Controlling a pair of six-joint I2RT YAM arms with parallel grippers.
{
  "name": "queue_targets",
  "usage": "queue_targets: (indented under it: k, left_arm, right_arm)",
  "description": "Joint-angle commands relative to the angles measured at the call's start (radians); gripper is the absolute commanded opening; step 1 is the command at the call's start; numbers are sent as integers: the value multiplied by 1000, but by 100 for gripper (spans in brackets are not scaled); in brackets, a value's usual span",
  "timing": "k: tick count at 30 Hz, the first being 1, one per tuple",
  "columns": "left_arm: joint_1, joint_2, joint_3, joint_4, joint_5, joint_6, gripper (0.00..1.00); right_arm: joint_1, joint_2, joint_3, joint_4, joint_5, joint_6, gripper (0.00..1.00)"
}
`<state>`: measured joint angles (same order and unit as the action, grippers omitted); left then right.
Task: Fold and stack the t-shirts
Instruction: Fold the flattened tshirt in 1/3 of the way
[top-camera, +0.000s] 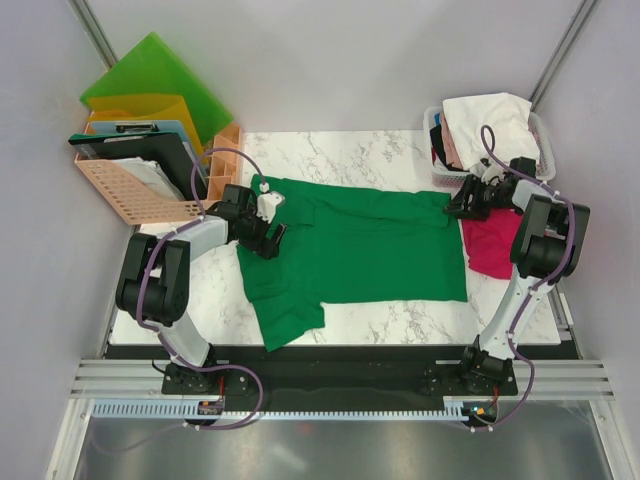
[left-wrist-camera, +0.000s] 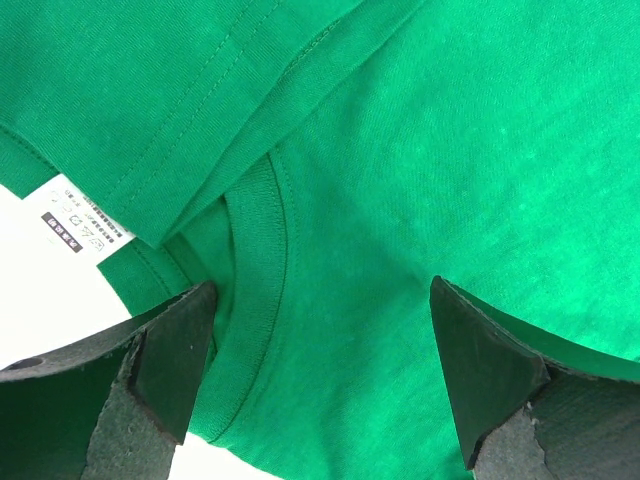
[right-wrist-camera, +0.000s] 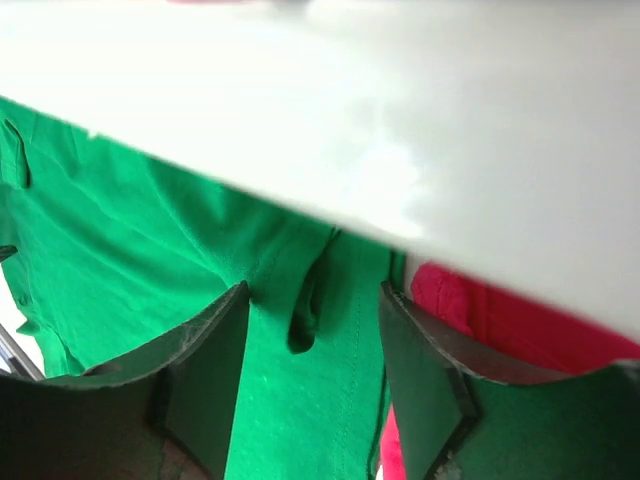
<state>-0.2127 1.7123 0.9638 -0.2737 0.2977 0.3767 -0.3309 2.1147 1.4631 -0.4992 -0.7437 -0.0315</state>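
Left gripper (left-wrist-camera: 320, 372) is spread wide, nothing in it. It's hovering low over the neck end of the green t-shirt (top-camera: 370, 250), and in the wrist view the ribbed collar (left-wrist-camera: 250, 300) runs down between the two fingers (left-wrist-camera: 170, 370). The white care label (left-wrist-camera: 80, 222) pokes out just to one side, over bare table.

Right gripper (right-wrist-camera: 312, 395) is parted to a middling gap, not clamped on anything as far as I can see. A little raised ridge of green cloth (right-wrist-camera: 303, 312) stands between the pads, and I can't tell whether either one touches it. That's the hem end of the same shirt. The magenta-red tee (right-wrist-camera: 500, 320) shows right beside it.

From above, the green shirt lies flat across the middle of the marble table (top-camera: 400, 150), collar toward the left edge and hem toward the right. One sleeve sticks out toward the near edge, on the left. The magenta-red tee sits at the right edge, touching the green hem; I can't tell whether it tucks under.

In the far right corner there's a white basket (top-camera: 545, 135) heaped with white cloth (top-camera: 490, 118). Over at the far left corner is an orange mesh file rack (top-camera: 125, 195), a dark clipboard (top-camera: 130, 147) and green folders (top-camera: 160, 80).
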Motion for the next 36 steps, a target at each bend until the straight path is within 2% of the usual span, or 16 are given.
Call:
queue_targets:
  k: [1,22,24,27,28,36]
  left_arm:
    - [-1,-10,-17,-18,17,14,94]
    - [-1,-8,-13,-25,12,16,94]
    - [-1,-6,-13,-27,14,14,94]
    - [-1,-5,-13,-27,14,16,94]
    - [-1,-3,-13,-27,14,16,94]
    - [1,-10,-14,-27,12,18,94]
  right_arm:
    - [10,13,31,60,6,18,61]
    - [73,51,100,90,21,97,55]
    - [79,57,95,90,24,97,47]
    - [81,62,86,90,30,96,10]
    - [81,62,86,88,35,97,0]
    - [79,-19,69,80,61,74,0]
